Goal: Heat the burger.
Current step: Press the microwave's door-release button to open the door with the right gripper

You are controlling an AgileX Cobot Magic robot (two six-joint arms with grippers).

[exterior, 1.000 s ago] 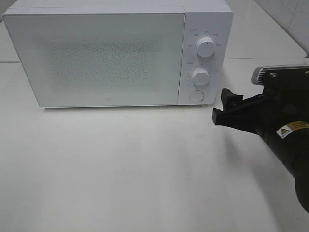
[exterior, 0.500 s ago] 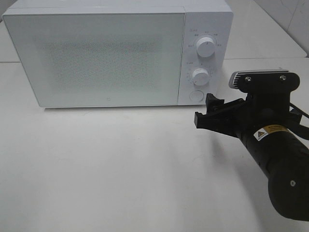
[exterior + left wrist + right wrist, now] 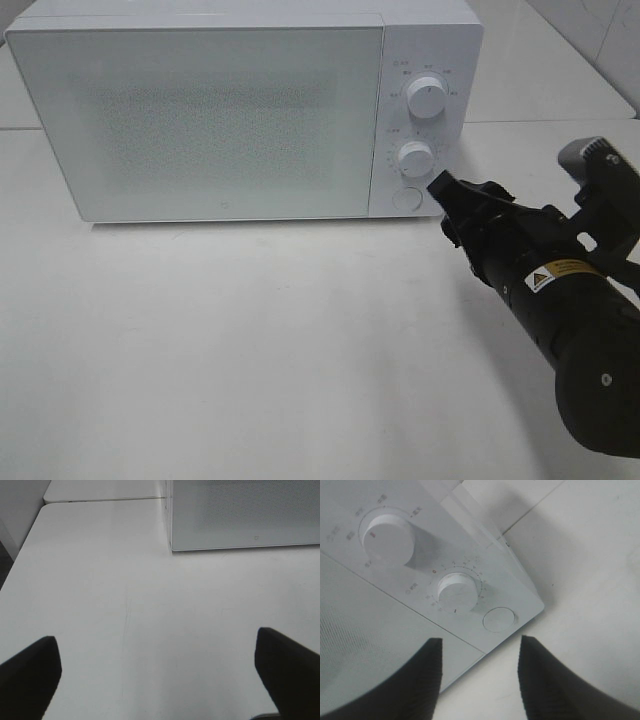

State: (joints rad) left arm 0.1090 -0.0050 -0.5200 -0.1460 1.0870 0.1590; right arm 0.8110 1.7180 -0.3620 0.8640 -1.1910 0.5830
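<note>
Newly rolled over, the right gripper closes on the microwave and its round button — jaws narrower but apart, empty — likely to pop the door.

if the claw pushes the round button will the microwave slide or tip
Tipping looks unlikely: the microwave is a wide, low box flat on the table. It probably outweighs a light press, though the smooth tabletop might let it creep. The round button sits low near one corner, so a hard push from the right claw could twist it slightly.
</note>
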